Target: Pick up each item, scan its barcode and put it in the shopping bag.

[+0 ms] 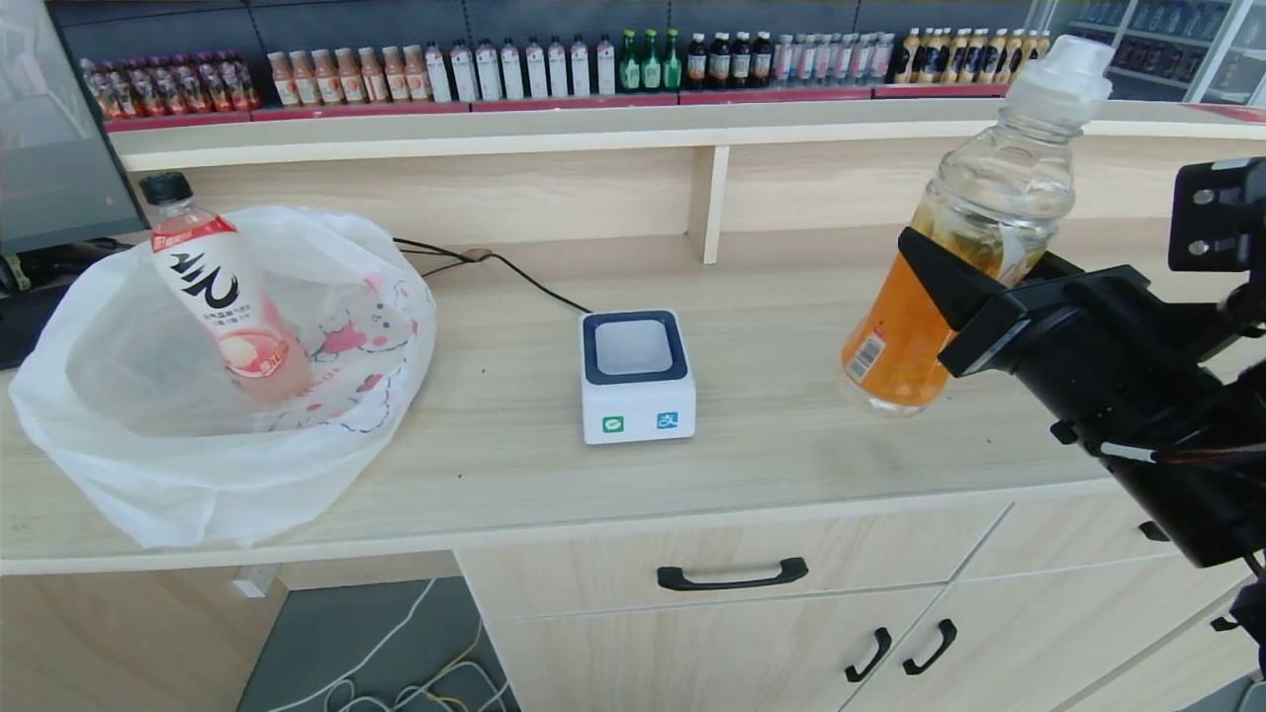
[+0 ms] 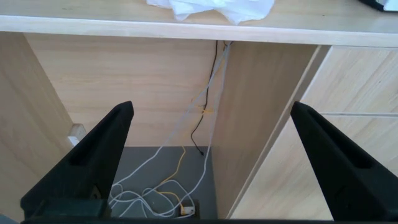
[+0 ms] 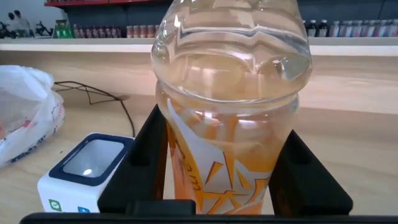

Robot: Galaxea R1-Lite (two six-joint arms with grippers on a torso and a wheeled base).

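My right gripper (image 1: 974,287) is shut on an orange drink bottle (image 1: 964,237) with a white cap, held tilted above the counter at the right, its barcode facing the scanner side. The same bottle (image 3: 230,118) stands between the black fingers (image 3: 143,165) in the right wrist view. A white barcode scanner (image 1: 636,374) with a dark-rimmed window sits mid-counter, also seen as the scanner (image 3: 84,171) to the bottle's side. At the left, a white shopping bag (image 1: 148,425) holds a leaning pink drink bottle (image 1: 223,292). My left gripper (image 2: 208,155) hangs open below the counter edge, nothing between its fingers.
A black cable (image 1: 504,267) runs from the scanner toward the back left. A monitor (image 1: 59,129) stands at the far left. A shelf of bottles (image 1: 633,64) lines the back. Drawers with black handles (image 1: 732,577) are below the counter; loose cables (image 2: 168,186) lie on the floor.
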